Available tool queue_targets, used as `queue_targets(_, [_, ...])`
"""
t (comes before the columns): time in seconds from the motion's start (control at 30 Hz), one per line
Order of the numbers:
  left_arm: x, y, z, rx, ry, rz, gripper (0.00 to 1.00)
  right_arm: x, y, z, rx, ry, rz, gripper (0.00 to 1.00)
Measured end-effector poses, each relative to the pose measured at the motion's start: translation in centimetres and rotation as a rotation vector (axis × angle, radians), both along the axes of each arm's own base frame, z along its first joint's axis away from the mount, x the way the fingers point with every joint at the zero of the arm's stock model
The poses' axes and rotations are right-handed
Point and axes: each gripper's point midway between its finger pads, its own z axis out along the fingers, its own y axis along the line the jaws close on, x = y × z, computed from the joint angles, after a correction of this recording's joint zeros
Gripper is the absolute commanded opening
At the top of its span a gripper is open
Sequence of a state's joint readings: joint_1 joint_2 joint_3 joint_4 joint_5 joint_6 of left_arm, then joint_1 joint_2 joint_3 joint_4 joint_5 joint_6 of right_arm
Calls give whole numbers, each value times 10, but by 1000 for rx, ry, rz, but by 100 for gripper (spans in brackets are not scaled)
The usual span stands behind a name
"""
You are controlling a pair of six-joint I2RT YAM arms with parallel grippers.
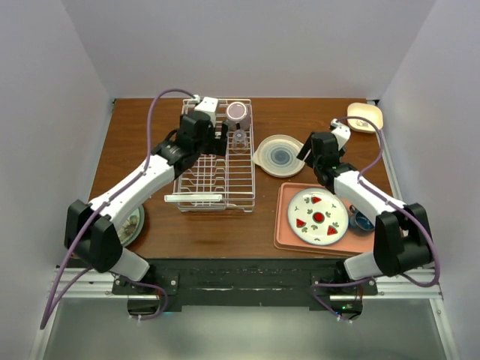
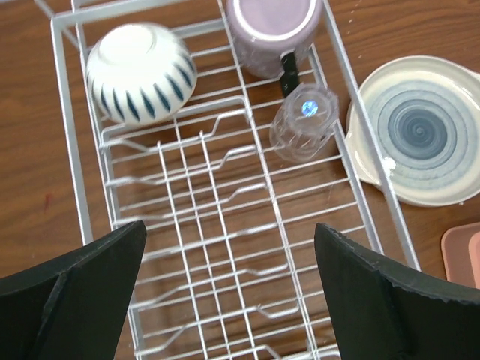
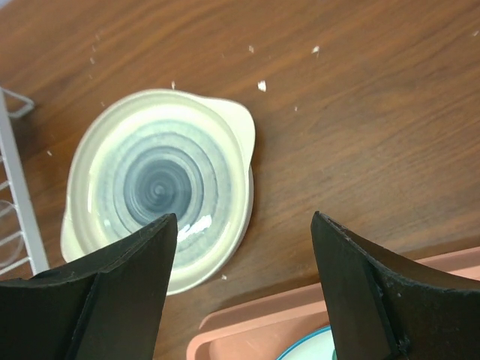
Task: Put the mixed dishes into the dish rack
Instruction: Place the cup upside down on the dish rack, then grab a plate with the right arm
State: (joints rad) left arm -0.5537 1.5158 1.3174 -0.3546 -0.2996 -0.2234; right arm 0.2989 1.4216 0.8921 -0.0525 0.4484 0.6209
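Left gripper [image 2: 230,255] splayed, empty, over white wire dish rack [image 2: 73,135] free middle slots; right gripper [image 3: 244,225] splayed, empty, above cream blue-ringed plate [image 3: 157,187].

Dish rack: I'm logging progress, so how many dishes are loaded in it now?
3, all at the dish rack's far end: a blue-striped white bowl at left, a purple cup at right, a small clear glass just before the cup. None seem hidden.

The top view looks down from above the near edge over the whole desk [image 1: 135,150]. The left wrist view faces down close over the rack [image 2: 225,247], the right over the plate [image 3: 157,187]; both show that plate.
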Motion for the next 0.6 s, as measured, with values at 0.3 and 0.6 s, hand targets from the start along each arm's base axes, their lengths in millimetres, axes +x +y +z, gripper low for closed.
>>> queue_targets(0.3, [-23, 39, 33, -174, -128, 97, 100, 2, 15, -49, 22, 118, 51, 66])
queue_targets(0.6, [-46, 59, 90, -279, -284, 142, 100, 18, 25, -97, 30, 222, 50, 47])
